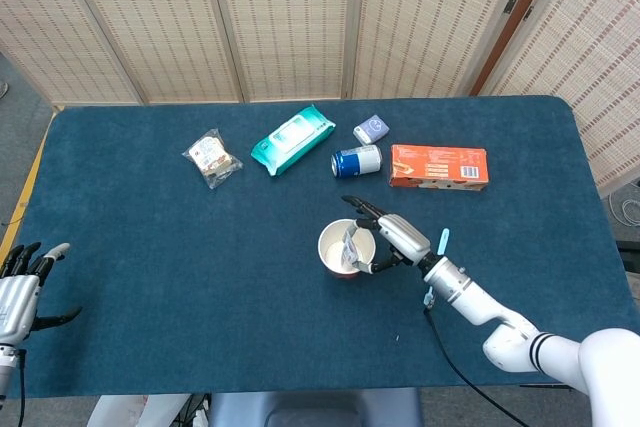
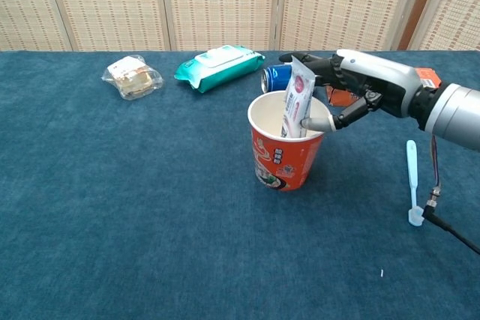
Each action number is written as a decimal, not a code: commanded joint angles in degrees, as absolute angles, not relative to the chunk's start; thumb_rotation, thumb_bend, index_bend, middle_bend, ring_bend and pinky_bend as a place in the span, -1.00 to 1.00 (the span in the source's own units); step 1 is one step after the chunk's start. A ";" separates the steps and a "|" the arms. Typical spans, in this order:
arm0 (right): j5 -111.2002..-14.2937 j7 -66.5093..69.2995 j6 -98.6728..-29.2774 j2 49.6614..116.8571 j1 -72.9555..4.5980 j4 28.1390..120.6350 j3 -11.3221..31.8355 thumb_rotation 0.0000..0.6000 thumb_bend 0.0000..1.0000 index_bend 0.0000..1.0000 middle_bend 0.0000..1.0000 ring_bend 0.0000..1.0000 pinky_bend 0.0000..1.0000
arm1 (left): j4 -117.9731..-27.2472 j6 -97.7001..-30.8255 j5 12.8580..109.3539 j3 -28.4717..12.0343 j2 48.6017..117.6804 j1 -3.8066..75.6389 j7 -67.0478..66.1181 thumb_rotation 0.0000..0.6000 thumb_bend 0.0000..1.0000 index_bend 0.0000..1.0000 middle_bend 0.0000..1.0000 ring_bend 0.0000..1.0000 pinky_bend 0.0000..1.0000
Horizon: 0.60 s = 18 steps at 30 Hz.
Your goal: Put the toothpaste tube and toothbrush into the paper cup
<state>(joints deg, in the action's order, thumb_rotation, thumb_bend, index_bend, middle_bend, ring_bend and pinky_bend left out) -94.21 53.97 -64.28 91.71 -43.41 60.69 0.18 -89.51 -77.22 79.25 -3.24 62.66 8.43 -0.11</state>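
Now, step: tube (image 2: pixel 296 103) stood in cup (image 2: pixel 286 157), right robot hand (image 2: pixel 352 84) pinching it.
Left robot hand (image 1: pixel 18 292): spread, idle.
Next: release, fetch toothbrush (image 2: pixel 412 181) from table (image 2: pixel 112 207).

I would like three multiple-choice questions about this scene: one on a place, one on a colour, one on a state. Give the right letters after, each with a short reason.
1. Where is the toothbrush?
A. in the paper cup
B. flat on the table, right of the cup
C. in the left hand

2. What colour is the outside of the paper cup?
A. orange-red
B. green
C. black

3. What is the state of the toothpaste tube?
A. lying on the table
B. standing in the cup
C. under the orange box

Answers:
1 B, it lies on the cloth beside the right hand.
2 A, the chest view shows the wall.
3 B, its top sticks out above the rim.
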 commanded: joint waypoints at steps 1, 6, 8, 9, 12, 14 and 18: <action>-94.26 53.72 -64.44 91.45 -43.44 61.06 0.23 1.00 -0.70 -0.11 -1.00 -1.00 -0.72 | -89.51 -77.19 79.28 -3.22 62.65 8.44 -0.12 1.00 -1.00 -0.71 -0.47 -0.83 -1.00; -94.03 53.24 -64.25 91.04 -43.46 61.63 0.29 1.00 -0.70 -0.17 -1.00 -1.00 -0.72 | -89.50 -77.09 79.26 -3.20 62.67 8.49 -0.20 1.00 -1.00 -0.71 -0.47 -0.83 -1.00; -94.00 53.20 -64.14 90.99 -43.43 61.72 0.20 1.00 -0.71 -0.19 -1.00 -1.00 -0.72 | -89.50 -77.12 79.25 -3.21 62.69 8.49 -0.25 1.00 -1.00 -0.71 -0.47 -0.83 -1.00; -94.01 53.15 -64.14 90.99 -43.42 61.73 0.17 1.00 -0.71 -0.21 -1.00 -1.00 -0.72 | -89.49 -77.13 79.25 -3.20 62.69 8.49 -0.28 1.00 -1.00 -0.71 -0.47 -0.83 -1.00; -93.95 53.12 -64.12 90.96 -43.37 61.71 0.14 1.00 -0.72 -0.24 -1.00 -1.00 -0.72 | -89.49 -77.10 79.21 -3.21 62.71 8.50 -0.30 1.00 -1.00 -0.71 -0.47 -0.83 -1.00; -93.92 53.15 -64.28 90.92 -43.30 61.70 0.17 1.00 -0.74 -0.26 -1.00 -1.00 -0.72 | -89.47 -77.07 79.16 -3.23 62.73 8.51 -0.30 1.00 -1.00 -0.71 -0.47 -0.83 -1.00; -93.96 53.17 -64.65 90.75 -43.21 61.86 0.27 1.00 -0.75 -0.28 -1.00 -1.00 -0.72 | -89.45 -77.03 79.17 -3.22 62.75 8.54 -0.35 1.00 -1.00 -0.71 -0.47 -0.83 -1.00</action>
<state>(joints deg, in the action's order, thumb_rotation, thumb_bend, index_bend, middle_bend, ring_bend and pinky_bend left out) -93.95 53.17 -64.65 90.75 -43.22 61.86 0.27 -89.46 -77.04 79.17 -3.21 62.75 8.53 -0.34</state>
